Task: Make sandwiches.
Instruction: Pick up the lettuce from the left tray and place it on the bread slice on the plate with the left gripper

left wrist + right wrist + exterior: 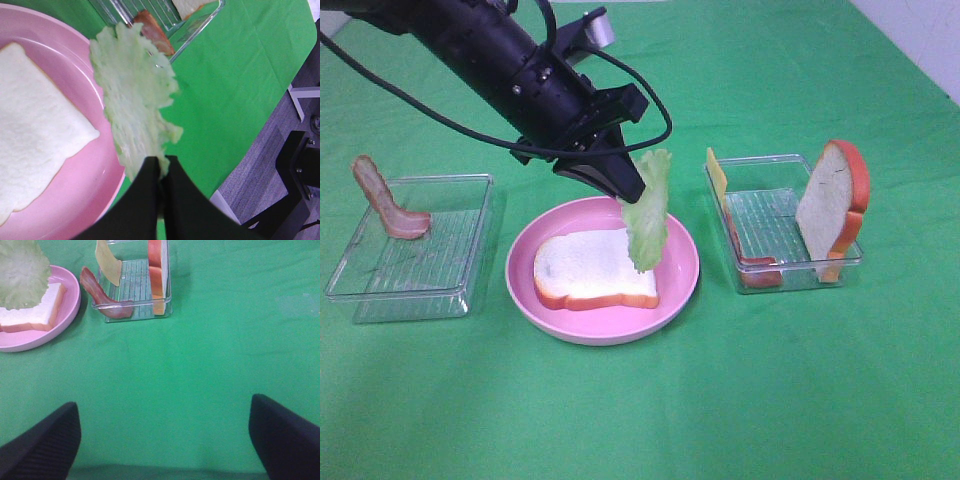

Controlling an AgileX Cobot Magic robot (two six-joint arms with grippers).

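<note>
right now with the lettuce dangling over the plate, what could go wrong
1. The left gripper pinches the lettuce leaf only by one edge, so the limp leaf could slip out before it is placed.
2. The leaf hangs near the right end of the bread slice. Released here, it may land partly on the pink plate instead of covering the bread.
3. Hanging upright, it could fold on itself when lowered.

We see the bench (770, 400) covered in green cloth (440, 400), evenly lit. A pale strip (925, 30) shows at the high view's upper right. The left wrist view catches grey floor (262, 167).
</note>
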